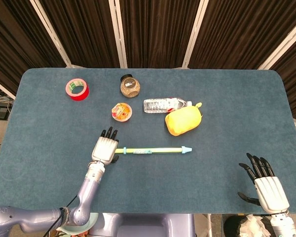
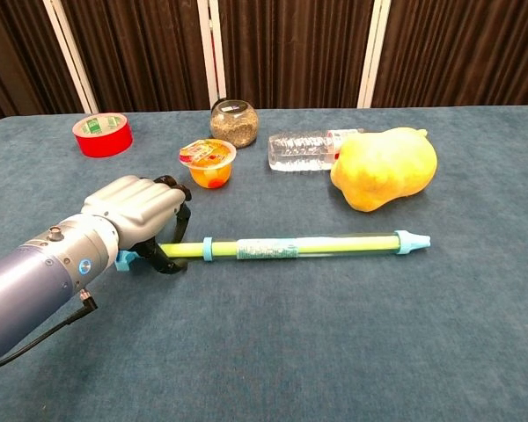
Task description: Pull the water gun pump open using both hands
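Observation:
The water gun point(image 1: 153, 149) is a thin yellow-green tube with blue ends, lying left to right on the blue table point(image 1: 227, 123). Its nozzle point(image 2: 409, 240) points right. My left hand point(image 1: 104, 148) lies over the blue pump handle at the tube's left end. In the chest view the left hand point(image 2: 132, 211) has its thumb on the near side of the rod and its fingers arched over the far side, not clamped. The handle is mostly hidden under the palm. My right hand point(image 1: 266, 187) hovers open, fingers spread, at the table's near right corner, far from the tube.
Behind the water gun stand a fruit cup point(image 1: 122, 111), a lying clear bottle point(image 1: 163, 104) and a yellow soft toy point(image 1: 183, 120). Farther back are a jar point(image 1: 129, 86) and a red tape roll point(image 1: 77, 89).

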